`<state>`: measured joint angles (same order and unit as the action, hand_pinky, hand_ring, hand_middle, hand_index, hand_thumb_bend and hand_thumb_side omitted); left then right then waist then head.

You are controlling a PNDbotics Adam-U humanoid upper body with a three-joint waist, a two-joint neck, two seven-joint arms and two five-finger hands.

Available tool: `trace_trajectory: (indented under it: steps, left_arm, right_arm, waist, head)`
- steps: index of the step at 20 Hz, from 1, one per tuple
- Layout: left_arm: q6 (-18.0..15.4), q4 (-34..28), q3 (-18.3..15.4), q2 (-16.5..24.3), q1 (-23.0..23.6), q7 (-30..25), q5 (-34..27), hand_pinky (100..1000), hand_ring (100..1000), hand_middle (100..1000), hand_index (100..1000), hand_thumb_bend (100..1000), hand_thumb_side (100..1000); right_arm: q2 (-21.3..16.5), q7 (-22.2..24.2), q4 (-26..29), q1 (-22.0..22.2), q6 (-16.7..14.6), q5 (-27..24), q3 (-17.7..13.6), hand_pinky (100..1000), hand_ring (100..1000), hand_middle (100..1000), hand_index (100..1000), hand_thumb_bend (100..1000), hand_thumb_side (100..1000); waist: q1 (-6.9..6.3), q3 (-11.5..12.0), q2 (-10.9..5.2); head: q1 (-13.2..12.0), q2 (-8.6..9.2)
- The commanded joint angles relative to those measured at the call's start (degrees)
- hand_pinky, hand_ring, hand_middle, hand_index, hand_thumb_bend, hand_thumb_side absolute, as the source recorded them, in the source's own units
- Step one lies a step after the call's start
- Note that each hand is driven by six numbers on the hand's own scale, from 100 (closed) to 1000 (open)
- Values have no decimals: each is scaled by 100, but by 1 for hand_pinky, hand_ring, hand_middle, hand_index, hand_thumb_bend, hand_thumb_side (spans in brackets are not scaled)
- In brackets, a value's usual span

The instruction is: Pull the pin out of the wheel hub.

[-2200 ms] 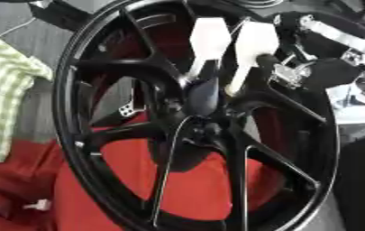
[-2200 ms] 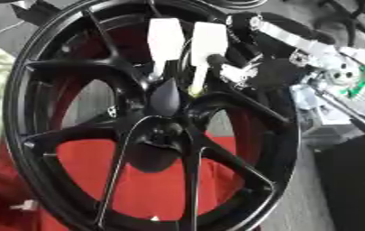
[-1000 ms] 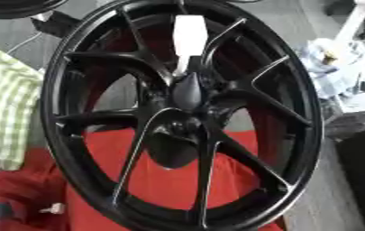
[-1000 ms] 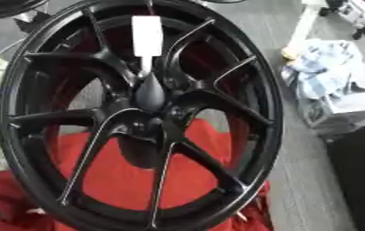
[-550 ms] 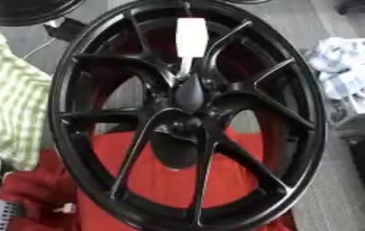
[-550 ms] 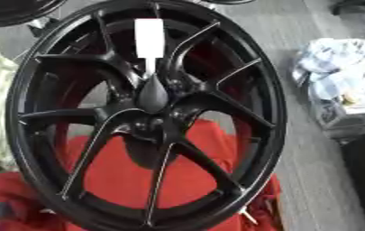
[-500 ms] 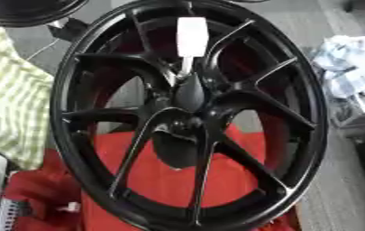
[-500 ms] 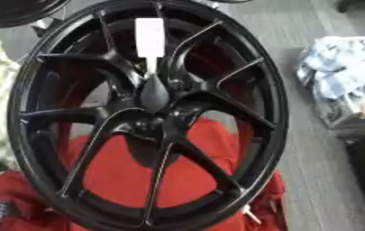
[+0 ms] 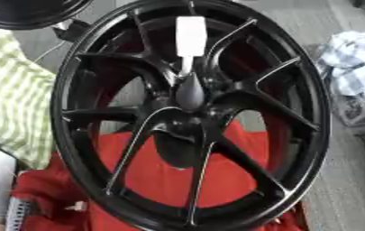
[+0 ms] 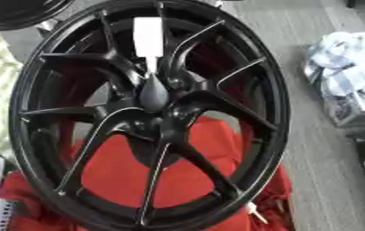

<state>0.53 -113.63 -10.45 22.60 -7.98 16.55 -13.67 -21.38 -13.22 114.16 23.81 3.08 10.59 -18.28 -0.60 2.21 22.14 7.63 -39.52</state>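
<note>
Below me: one full black wheel point(image 9: 193, 117), with one white-handled pin point(image 9: 190, 36) standing in its hub, plus the rim of a second black wheel point(image 9: 27, 13) at the top left corner. I count one red cloth point(image 9: 169, 180), one green-checked cloth point(image 9: 11, 108), and one heap of pale rags point(image 10: 347, 67).

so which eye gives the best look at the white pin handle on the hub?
Left eye view: the white pin handle sits nearer the middle of the picture, its stem running down to the wheel hub. The right eye view shows it whole too, further left.
</note>
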Motion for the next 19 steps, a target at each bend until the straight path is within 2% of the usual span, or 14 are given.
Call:
trace_trajectory:
  steps: [1,5,8,10,11,13,15,19]
  left_arm:
    - [19,-96,-73,49,-8,36,18,560,625,536,715,100,737]
    - [42,-96,-68,50,-12,32,0,561,626,537,716,100,736]
    - [43,-96,-70,58,-9,32,-5,562,627,537,716,100,737]
    - [45,-96,-62,68,-17,20,-4,562,627,537,716,100,737]
    - [46,-96,-55,72,-25,11,-5,562,627,537,716,100,737]
    - [50,-96,-37,82,-49,-10,-10,563,627,537,716,100,736]
    - [53,-96,-20,98,-71,-32,-8,563,626,537,716,100,735]
    - [52,-96,30,148,-138,-81,-1,563,627,537,716,100,732]
  right_arm:
    - [74,206,43,20,335,161,-2,985,983,1000,934,100,221]
    - [117,236,43,-2,468,155,-28,993,998,1000,934,100,244]
    - [138,139,43,-34,356,91,-40,990,983,1000,917,100,204]
    - [127,13,43,-70,82,-60,-12,988,965,1000,909,100,253]
    - [108,-52,43,-90,-74,-148,9,985,945,980,884,100,368]
    - [62,-161,43,-148,-478,-345,92,984,911,933,860,100,402]
    - [24,-165,43,-208,-870,-502,188,982,904,922,852,100,399]
    - [-34,-90,43,-383,-1283,-589,373,995,908,926,847,100,445]
  waist:
    - [-8,-15,-96]
    - [-16,-32,-124]
    - [-13,-40,-137]
    - [-4,-35,-137]
    - [3,-26,-137]
    - [21,0,-133]
    - [38,27,-123]
    - [70,78,-102]
  head:
    - [-17,48]
    - [-5,44]
    - [-4,49]
    - [-2,57]
    - [2,62]
    - [7,56]
    - [5,45]
    - [-12,57]
